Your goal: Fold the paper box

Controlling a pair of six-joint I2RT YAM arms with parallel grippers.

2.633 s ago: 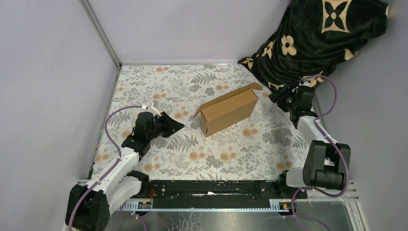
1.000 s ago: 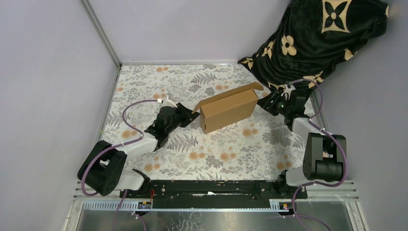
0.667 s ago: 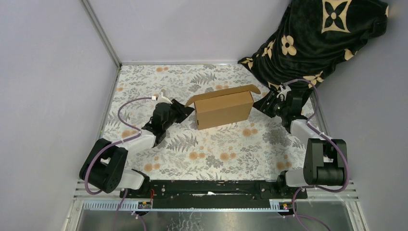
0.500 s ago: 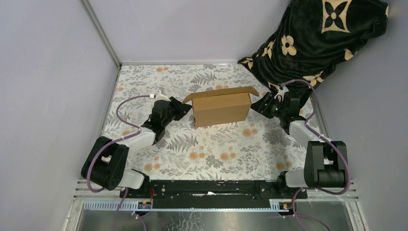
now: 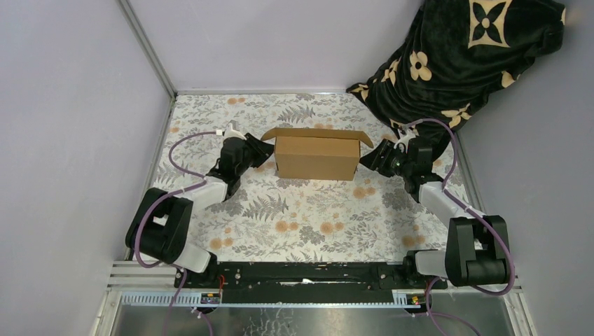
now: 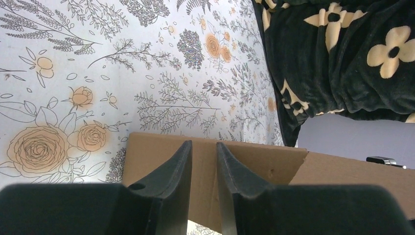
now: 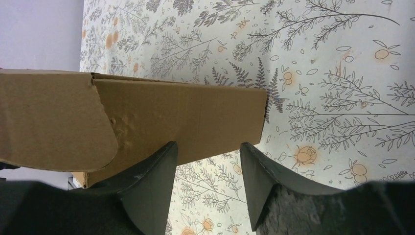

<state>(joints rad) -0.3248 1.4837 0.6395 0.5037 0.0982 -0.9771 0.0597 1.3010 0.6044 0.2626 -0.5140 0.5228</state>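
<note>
My left claw (image 6: 203, 147) has its two black fingers nearly parallel, with a narrow gap between them and nothing pinched in it that I can see. Just past their tips is the paper box (image 6: 254, 166), a plain brown corrugated cardboard carton, with its near edge crossing behind both fingers. I cannot tell whether they touch it.

My right claw (image 7: 208, 147) is spread wide and empty, facing the box's other end. There a rounded end flap (image 7: 54, 122) hangs open, and the board beside its hinge looks dented.

From above, the box (image 5: 315, 157) stands squarely between my two claws on the white tablecloth printed with grey ferns and orange flowers (image 5: 308, 210), toward the far half of the table. Flaps splay outward at both top corners. The black fleece blanket with cream flowers (image 5: 462, 56) is heaped in the far right corner, close behind my right wrist.

I think the main risk is that the box sits loose. If one claw pushes before the other braces, it will likely slide or swing on the cloth, and the flap will miss its fold line. A fingertip pressing on the weakened hinge could crease the flap crookedly or tear it. If my right arm backs up for room, it could catch the blanket.
</note>
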